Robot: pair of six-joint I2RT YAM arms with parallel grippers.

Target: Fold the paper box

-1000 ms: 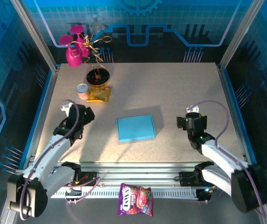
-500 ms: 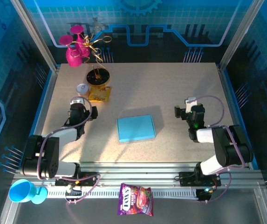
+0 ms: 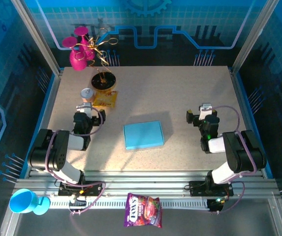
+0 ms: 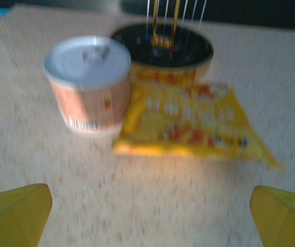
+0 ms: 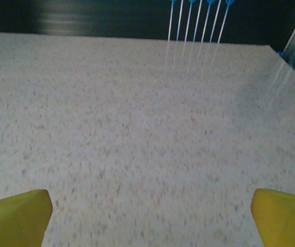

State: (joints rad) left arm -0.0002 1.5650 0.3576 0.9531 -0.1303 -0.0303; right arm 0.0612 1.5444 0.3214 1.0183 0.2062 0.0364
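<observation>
The overhead view was evenly lit and fairly sharp, the table (image 3: 190, 88) bright against dim, deep-blue surroundings. The paper box (image 3: 143, 134) cast a soft shadow along its far edge, so light fell from above and the near side. The left wrist picture was blurred throughout: the can (image 4: 88, 87) showed a pale sheen on its lid, and the yellow packet (image 4: 188, 123) had smeared, unreadable print. The right wrist picture was soft too, with streaked blue reflections at the table's far edge.
</observation>
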